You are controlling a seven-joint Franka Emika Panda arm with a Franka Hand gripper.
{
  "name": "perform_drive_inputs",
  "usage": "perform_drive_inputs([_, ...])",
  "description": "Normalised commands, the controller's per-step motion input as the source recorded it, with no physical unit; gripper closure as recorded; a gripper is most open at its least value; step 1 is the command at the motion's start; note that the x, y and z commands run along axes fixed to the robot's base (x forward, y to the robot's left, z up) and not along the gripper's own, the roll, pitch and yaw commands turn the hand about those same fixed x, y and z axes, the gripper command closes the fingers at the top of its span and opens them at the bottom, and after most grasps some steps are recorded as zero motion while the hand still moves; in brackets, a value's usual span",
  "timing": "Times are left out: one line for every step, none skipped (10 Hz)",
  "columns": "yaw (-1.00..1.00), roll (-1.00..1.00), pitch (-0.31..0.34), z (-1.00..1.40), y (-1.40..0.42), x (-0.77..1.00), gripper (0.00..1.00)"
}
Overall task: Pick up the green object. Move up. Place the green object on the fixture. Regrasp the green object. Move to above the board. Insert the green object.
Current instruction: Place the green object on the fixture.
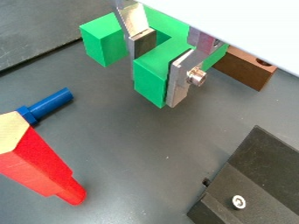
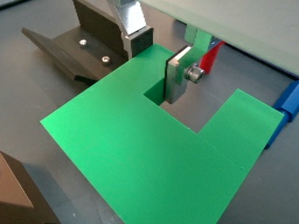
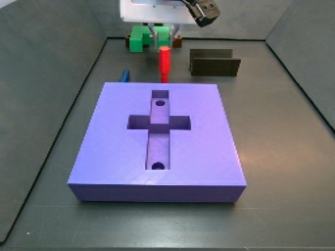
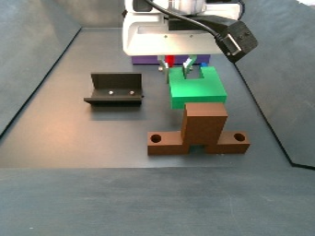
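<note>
The green object (image 4: pixel 197 88) is a chunky block with a square notch, held up above the dark floor in front of the board (image 3: pixel 164 137). My gripper (image 1: pixel 160 70) is closed on the block, holding it up. Its fingers straddle one arm of the block, with one silver finger (image 2: pixel 177 77) in the notch and the other finger (image 2: pixel 135 35) against the block's outer face. In a side view the gripper (image 3: pixel 157 39) hangs at the far end holding the green object (image 3: pixel 139 41). The fixture (image 4: pixel 117 89), also visible as the fixture (image 3: pixel 214 63), stands apart on the floor.
A brown T-shaped stand (image 4: pixel 200 129) is close beside the green block. A red peg (image 3: pixel 165 64) and a small blue piece (image 1: pixel 45 103) lie near the board's far edge. Grey walls enclose the floor.
</note>
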Motion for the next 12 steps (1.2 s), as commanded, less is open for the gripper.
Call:
perform_drive_inputs([-0.11, -1.00, -0.157, 0.28, 0.00, 0.50, 1.00])
perform_drive_inputs([-0.09, -1.00, -0.066, 0.29, 0.00, 0.58, 1.00])
perform_drive_inputs([-0.14, -1.00, 0.000, 0.34, 0.00, 0.64, 1.00])
perform_drive_inputs([-0.17, -1.00, 0.000, 0.40, -0.06, 0.70, 1.00])
perform_drive_inputs([-0.20, -0.96, 0.006, 0.45, -0.13, 0.76, 1.00])
perform_drive_inputs([-0.24, -1.00, 0.000, 0.45, -0.13, 0.72, 1.00])
perform_drive_inputs([-0.25, -1.00, 0.000, 0.46, -0.14, 0.68, 1.00])
perform_drive_inputs([-0.26, -1.00, 0.000, 0.44, -0.13, 0.62, 1.00])
perform_drive_inputs([-0.27, -1.00, -0.003, 0.32, -0.03, 0.59, 1.00])
perform_drive_inputs([-0.30, -1.00, -0.109, 0.25, -0.01, 0.49, 1.00])
perform_drive_inputs([-0.29, -1.00, -0.097, 0.26, -0.03, 0.53, 1.00])
perform_drive_inputs([-0.28, -1.00, -0.080, 0.26, 0.00, 0.53, 1.00])
